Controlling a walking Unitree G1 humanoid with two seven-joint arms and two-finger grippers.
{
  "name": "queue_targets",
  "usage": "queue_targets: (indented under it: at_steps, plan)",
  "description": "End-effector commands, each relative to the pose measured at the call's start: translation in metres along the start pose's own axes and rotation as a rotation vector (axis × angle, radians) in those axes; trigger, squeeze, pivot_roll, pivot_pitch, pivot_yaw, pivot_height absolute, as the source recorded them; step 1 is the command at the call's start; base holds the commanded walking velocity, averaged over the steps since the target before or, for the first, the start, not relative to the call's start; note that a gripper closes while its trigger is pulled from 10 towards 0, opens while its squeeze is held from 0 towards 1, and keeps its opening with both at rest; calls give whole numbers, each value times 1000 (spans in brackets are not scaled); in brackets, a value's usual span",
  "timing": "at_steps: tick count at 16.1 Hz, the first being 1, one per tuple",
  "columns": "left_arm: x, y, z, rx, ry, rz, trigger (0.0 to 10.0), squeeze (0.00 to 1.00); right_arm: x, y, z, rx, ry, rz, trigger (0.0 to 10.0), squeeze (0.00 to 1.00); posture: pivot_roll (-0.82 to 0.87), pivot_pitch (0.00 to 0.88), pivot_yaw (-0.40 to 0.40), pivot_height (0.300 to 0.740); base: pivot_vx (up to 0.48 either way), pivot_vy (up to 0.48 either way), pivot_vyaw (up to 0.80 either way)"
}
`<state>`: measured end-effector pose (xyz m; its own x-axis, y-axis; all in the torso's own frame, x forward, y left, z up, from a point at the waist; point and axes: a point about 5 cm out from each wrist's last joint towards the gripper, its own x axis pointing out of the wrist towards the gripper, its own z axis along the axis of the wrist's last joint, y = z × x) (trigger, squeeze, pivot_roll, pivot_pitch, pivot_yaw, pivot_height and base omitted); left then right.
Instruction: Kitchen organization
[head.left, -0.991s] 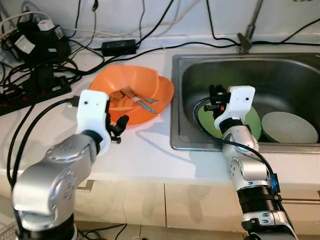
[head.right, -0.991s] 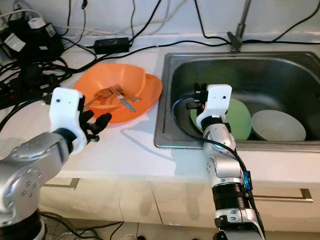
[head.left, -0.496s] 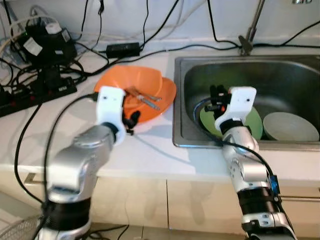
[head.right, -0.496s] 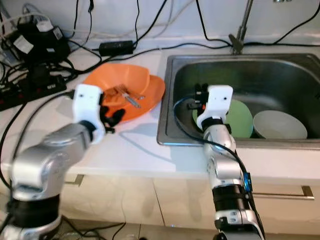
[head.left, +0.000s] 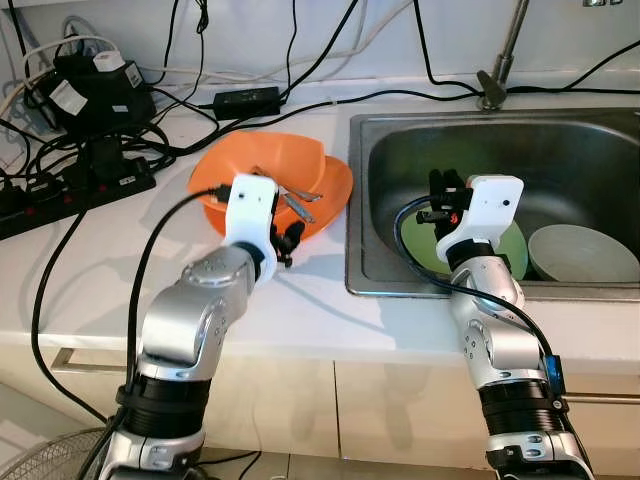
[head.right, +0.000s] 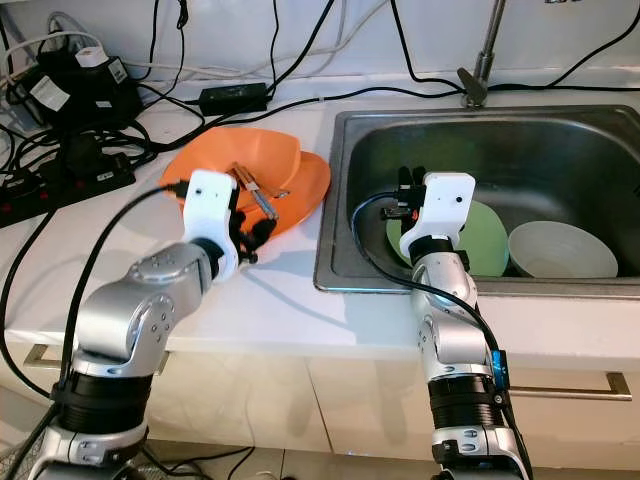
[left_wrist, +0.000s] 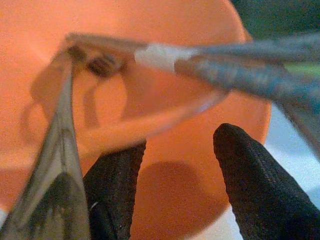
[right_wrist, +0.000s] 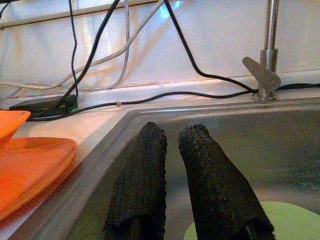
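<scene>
- On the white countertop (head.left: 300, 300), left of the steel sink (head.left: 372, 200), sits an orange plate (head.left: 330, 180) with an orange bowl (head.left: 262, 160) resting on it, and cutlery lying across the two.
- Two pieces of cutlery (head.left: 297, 207) show in the head views, their handles pointing toward the plate's near edge; the left wrist view shows them close up as blurred metal bars over the orange surface.
- The left gripper (head.left: 285, 243) is at the near rim of the orange plate, its white wrist housing just in front of the dishes.
- In the left wrist view its two black fingers (left_wrist: 250, 185) stand spread apart with orange plate showing in the gap; they grip nothing.
- The right gripper (head.left: 441, 192) hangs over the left part of the sink basin, above a green plate (head.left: 512, 250) lying flat on the basin floor.
- In the right wrist view its two fingers (right_wrist: 210, 175) lie nearly side by side with a thin gap, with nothing between them.
- A pale bowl (head.left: 582, 253) sits in the sink just beside the green plate, toward the robot's right.
- A faucet (head.left: 500, 60) rises behind the sink.
- Black cables (head.left: 300, 70) trail along the back of the counter to a power strip (head.left: 60, 190) and adapters at the far left.
</scene>
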<state>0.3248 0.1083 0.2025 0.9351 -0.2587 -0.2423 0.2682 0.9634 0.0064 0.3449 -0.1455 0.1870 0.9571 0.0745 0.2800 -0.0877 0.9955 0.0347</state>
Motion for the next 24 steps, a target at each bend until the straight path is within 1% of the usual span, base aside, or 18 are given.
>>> queue_targets:
  at_steps: [1, 4, 5, 8, 9, 10, 15, 17, 19, 21, 22, 24]
  plan:
    - [2, 1, 2, 21, -4, 18, 10000, 0, -3, 0, -3, 10, 7, -8, 10000, 0, 64, 78, 136, 740, 0, 0, 0]
    - [2, 4, -1, 31, 28, 37, 10000, 0, -3, -2, -3, 8, 7, -11, 10000, 0, 64, 76, 140, 740, 0, 0, 0]
    - [1, 3, -3, 15, 59, 25, 10000, 0, -3, -2, -3, 7, 8, -13, 10000, 0, 66, 75, 141, 740, 0, 0, 0]
    - [-3, 0, -7, -13, 105, -9, 10000, 0, -3, -1, -3, 8, 8, -11, 10000, 0, 70, 73, 142, 740, 0, 0, 0]
    - [-5, -1, -8, -10, 113, -19, 10000, 0, -3, -1, -3, 7, 8, -10, 10000, 0, 71, 73, 143, 740, 0, 0, 0]
    - [-7, -3, -8, -25, 120, -30, 10000, 0, -3, -1, -3, 7, 8, -8, 10000, 0, 75, 73, 143, 740, 0, 0, 0]
    - [-17, -3, -2, -46, 129, -41, 10000, 0, -2, 0, -3, 9, 8, -5, 10000, 0, 87, 71, 143, 740, 0, 0, 0]
    - [-21, -4, 1, -56, 128, -42, 10000, 0, -2, 1, -3, 11, 10, -4, 10000, 0, 92, 71, 144, 740, 0, 0, 0]
    - [-29, -5, 5, -69, 127, -39, 10000, 0, -2, 1, -4, 11, 10, -4, 10000, 0, 97, 71, 146, 740, 0, 0, 0]
    - [-37, -3, 9, -55, 116, -25, 10000, 0, -2, 0, -4, 11, 11, -6, 10000, 0, 107, 69, 145, 740, 0, 0, 0]
    - [-41, -1, 17, -29, 80, 0, 10000, 0, -1, 0, -4, 12, 12, -5, 10000, 0, 118, 66, 141, 740, 0, 0, 0]
    - [-42, -1, 28, 26, -7, 8, 10000, 0, 1, 2, -5, 16, 13, -1, 10000, 0, 124, 61, 136, 740, 0, 0, 0]
